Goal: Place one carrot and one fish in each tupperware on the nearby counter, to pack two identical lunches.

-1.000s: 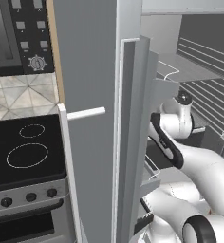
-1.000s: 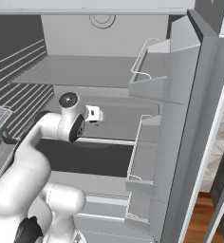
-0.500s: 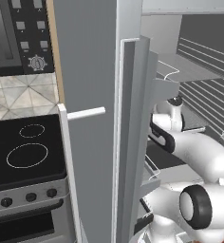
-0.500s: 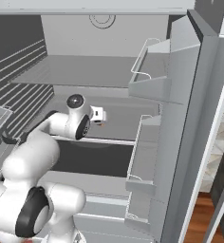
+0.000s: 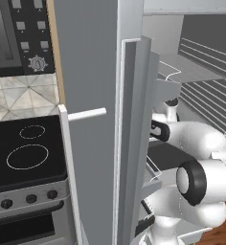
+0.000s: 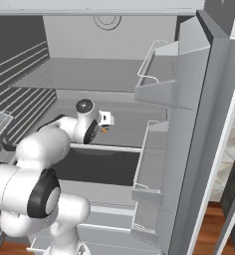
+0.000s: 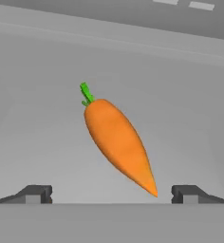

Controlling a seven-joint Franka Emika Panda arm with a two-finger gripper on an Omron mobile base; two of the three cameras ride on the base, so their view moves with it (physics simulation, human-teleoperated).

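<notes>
A bright orange carrot (image 7: 117,142) with a green top lies on the grey fridge shelf, tip pointing toward my right fingertip. My gripper (image 7: 111,193) hangs just short of it, open, with the two fingertips (image 7: 35,193) wide apart and nothing between them. In the right base view the gripper (image 6: 105,119) reaches over the middle fridge shelf, where the carrot (image 6: 104,130) shows as a small orange speck just below the hand. The fish, the tupperware and the counter are out of view.
The fridge stands open; its door with wire-railed bins (image 6: 159,89) is to the right of the arm. An upper shelf (image 6: 89,74) sits above the hand. A black stovetop (image 5: 24,153) lies left of the fridge wall (image 5: 86,72).
The hand has edged a little further right over the shelf. The arm's elbow has risen higher.
</notes>
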